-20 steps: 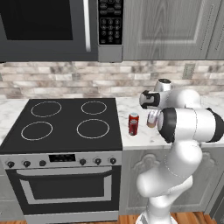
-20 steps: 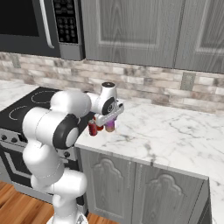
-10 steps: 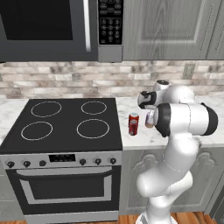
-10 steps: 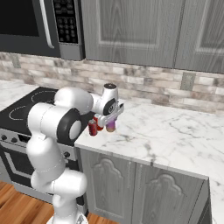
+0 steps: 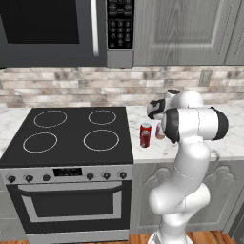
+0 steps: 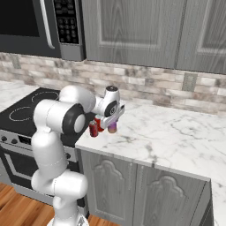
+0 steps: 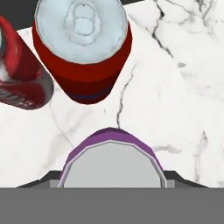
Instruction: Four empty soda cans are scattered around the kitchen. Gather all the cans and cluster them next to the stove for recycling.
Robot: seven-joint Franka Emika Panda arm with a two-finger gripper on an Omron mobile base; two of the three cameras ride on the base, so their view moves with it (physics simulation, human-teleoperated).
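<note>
A: Status at the stove (image 5: 71, 138). How many cans are gathered?

B: The hand view shows two red cans on the white marble bench (image 6: 176, 137): one upright (image 7: 83, 48), and a second (image 7: 19, 74) just beside it at the frame's left edge. Both stand near the black cooktop edge. In the left base view one red can (image 5: 145, 135) stands on the bench just beside the stove's right side; the other is hard to separate there.

A: And the pincer?

B: The pincer (image 6: 111, 127) hangs low over the bench, just to the right of the red cans. A third can (image 7: 111, 159), with a purple wall and a silver top, sits right under the camera between the fingers. Its purple body (image 6: 112, 128) shows below the hand in the right base view. The jaws are narrowed to about its width, so I judge it gripped. Whether its base touches the bench I cannot tell.

A: Progress, then?

B: Judgement: two cans are placed next to the stove and a third is at the cluster, not yet released. That leaves letting it go, then fetching the fourth, which I cannot locate from here.

A: Risk?

B: The held can is near the upright red one; a sideways drift could knock it.
</note>
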